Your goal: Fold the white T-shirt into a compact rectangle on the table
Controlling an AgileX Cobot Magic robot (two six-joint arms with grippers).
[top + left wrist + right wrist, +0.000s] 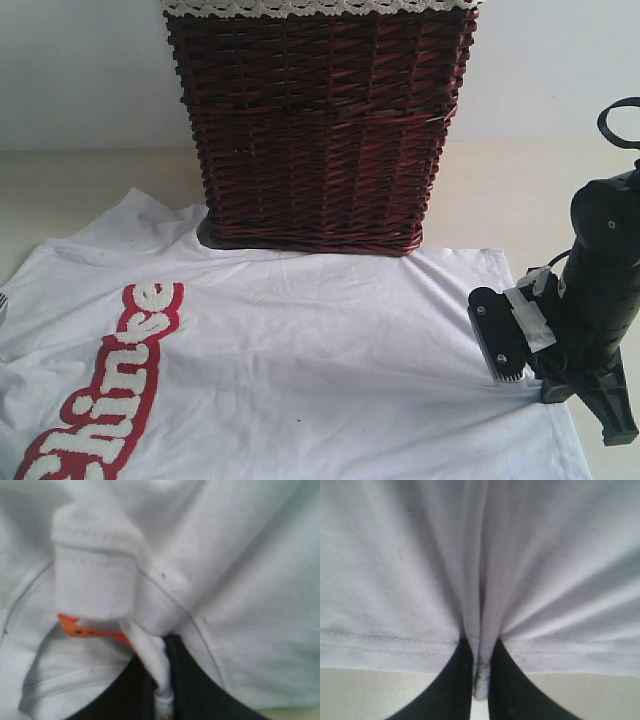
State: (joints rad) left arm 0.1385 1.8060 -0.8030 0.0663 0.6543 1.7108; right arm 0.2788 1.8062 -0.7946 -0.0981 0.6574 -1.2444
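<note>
Now the left pincer point(163, 687) pinches the collar point(95, 580) and the right pincer point(480, 680) the hem point(385, 642) of the white T-shirt point(300, 340) spread on the desk point(70, 180), so the first fold likely needs both lifting together

the only readable writing is on the white t-shirt point(330, 340): fuzzy white lettering point(110, 390) on a red outline patch, running slantwise in front of and to the left of the wicker basket point(320, 130). it reads roughly "hinne", and the frame edge cuts its first letter. the orange tag point(87, 630) at the collar bears tiny dark marks too blurred to read.
</note>
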